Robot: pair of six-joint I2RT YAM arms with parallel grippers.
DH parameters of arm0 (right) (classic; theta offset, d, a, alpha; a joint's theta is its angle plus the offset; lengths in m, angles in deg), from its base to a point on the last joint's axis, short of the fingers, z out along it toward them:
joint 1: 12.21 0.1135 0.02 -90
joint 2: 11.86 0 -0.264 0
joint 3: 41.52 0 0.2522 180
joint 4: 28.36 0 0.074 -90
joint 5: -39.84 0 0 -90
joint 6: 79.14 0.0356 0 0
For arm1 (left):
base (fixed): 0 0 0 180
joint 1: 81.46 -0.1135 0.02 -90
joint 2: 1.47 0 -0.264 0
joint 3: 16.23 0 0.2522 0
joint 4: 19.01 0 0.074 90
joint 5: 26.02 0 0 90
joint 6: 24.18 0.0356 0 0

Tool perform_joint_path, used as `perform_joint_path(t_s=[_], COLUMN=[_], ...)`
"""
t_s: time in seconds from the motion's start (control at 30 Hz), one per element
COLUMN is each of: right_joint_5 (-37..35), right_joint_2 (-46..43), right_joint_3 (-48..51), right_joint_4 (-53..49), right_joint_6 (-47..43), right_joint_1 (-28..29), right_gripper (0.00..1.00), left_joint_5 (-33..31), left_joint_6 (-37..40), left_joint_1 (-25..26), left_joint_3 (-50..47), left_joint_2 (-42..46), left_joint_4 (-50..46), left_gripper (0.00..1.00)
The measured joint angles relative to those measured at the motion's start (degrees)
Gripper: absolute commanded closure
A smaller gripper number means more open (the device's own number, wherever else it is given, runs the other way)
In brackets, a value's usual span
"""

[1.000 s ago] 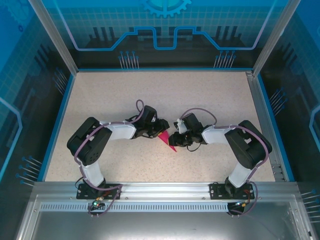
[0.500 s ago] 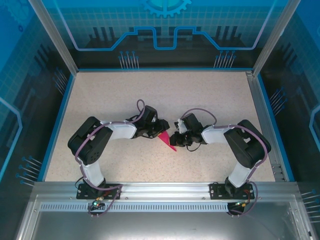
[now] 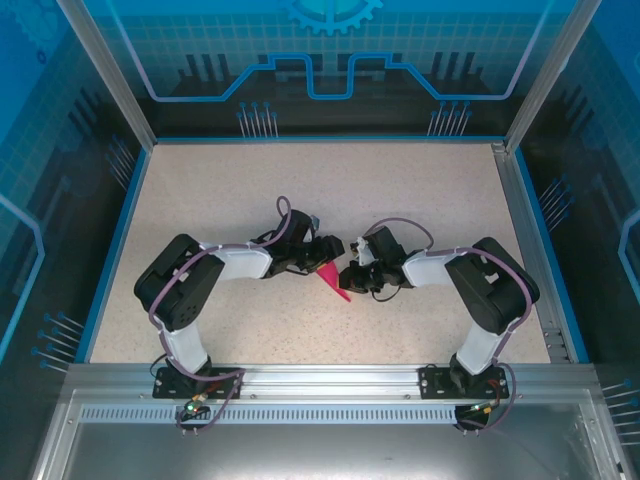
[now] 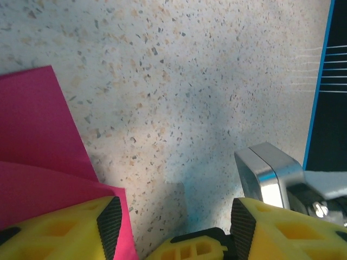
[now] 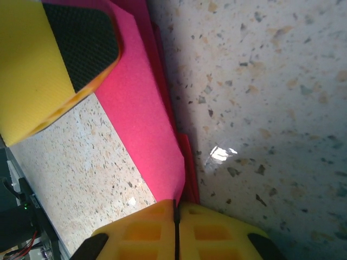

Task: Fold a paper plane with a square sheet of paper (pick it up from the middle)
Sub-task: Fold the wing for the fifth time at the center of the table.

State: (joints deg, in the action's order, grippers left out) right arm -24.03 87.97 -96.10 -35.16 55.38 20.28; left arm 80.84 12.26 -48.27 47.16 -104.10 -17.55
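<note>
The right gripper [image 5: 176, 219] pinches the paper plane [image 5: 142, 127] shut; the left gripper [image 4: 171, 216] stands parted, with the plane beside one finger.

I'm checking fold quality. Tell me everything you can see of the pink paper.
The pink paper is thin, matte magenta, folded into overlapping layers with sharp straight edges. In the overhead view it narrows to a point toward the near side. It rests on the speckled table between the two arms. The right pincer is shut on a narrow end of it. The left pincer stands open, one finger at the paper's edge.
</note>
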Motion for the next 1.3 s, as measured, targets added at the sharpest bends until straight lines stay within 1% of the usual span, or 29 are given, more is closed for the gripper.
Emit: perform_joint_path(t_s=[0.23,0.37,0.47,0.67,0.73,0.8,0.9,0.97,1.13,1.3], right_joint_5=[0.4,0.4,0.2,-1.8,-3.0,-4.4,-5.4,-4.5,-0.2,1.3], right_joint_2=[0.3,0.3,-0.1,-3.0,-4.9,-7.5,-11.2,-12.2,-9.3,-3.6], right_joint_3=[0.0,0.2,0.4,0.6,0.7,0.7,0.6,0.5,-1.3,-2.4], right_joint_4=[0.6,1.2,1.4,-3.0,-5.3,-7.6,-9.4,-9.2,-7.1,-5.2], right_joint_6=[1.1,1.7,1.8,0.3,-0.5,-1.2,-2.6,-3.3,-3.7,-3.6], right_joint_1=[0.0,0.0,0.0,0.0,0.0,0.0,0.0,0.1,0.8,1.4], right_gripper=[0.93,0.89,0.88,0.75,0.74,0.76,0.86,0.92,0.94,0.94], left_joint_5=[0.6,0.3,-0.2,-0.5,-0.5,-0.5,-0.5,-0.5,-0.5,-0.5], left_joint_6=[0.1,0.1,-0.3,-0.3,-0.3,-0.3,0.0,0.0,0.2,0.2], left_joint_1=[0.0,0.0,0.0,0.0,0.0,0.0,0.0,0.0,0.0,0.0], left_joint_3=[-0.3,-0.2,0.4,1.4,1.6,2.0,2.5,2.8,3.2,3.5], left_joint_2=[0.0,-1.6,-2.4,-2.9,-3.0,-3.1,-3.3,-3.4,-3.5,-3.5], left_joint_4=[0.8,-0.2,-1.6,-3.2,-3.6,-4.3,-5.1,-5.7,-6.4,-6.8], left_gripper=[0.41,0.44,0.45,0.46,0.46,0.46,0.46,0.46,0.45,0.46])
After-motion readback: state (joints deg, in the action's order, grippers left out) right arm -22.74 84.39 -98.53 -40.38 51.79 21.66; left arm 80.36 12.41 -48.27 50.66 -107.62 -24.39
